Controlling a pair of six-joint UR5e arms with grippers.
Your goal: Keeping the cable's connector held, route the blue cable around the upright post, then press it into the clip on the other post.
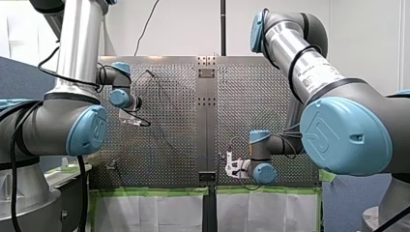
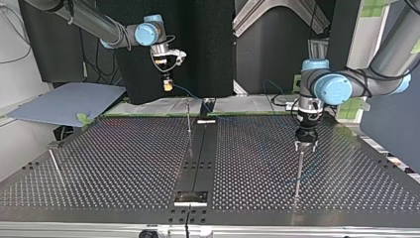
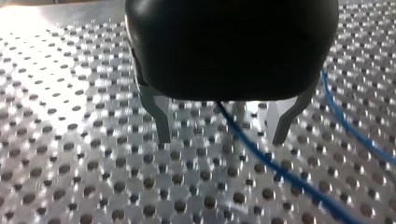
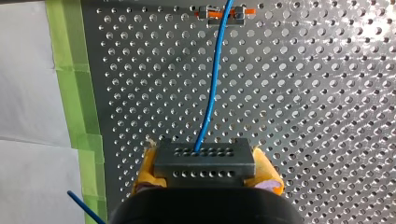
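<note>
The thin blue cable [image 3: 275,170] lies on the perforated table and runs between the metal fingers of my left gripper [image 3: 223,135], which stands open and apart from it. In the top view my left gripper [image 2: 305,144] hangs just above the tip of an upright post [image 2: 298,171] at the view's right. My right gripper [image 4: 205,179] has its yellow pads shut on the dark grey connector [image 4: 204,161]. From the connector the blue cable [image 4: 212,84] leads straight ahead to an orange-and-metal clip [image 4: 224,13]. In the top view my right gripper [image 2: 168,85] is raised at the back left.
A thin post [image 2: 188,121] stands near the back of the table, just beside the dark centre strip [image 2: 198,163]. Another thin rod [image 2: 55,166] leans at the top view's left edge. Green tape [image 4: 77,93] and white sheeting border the table beside my right gripper.
</note>
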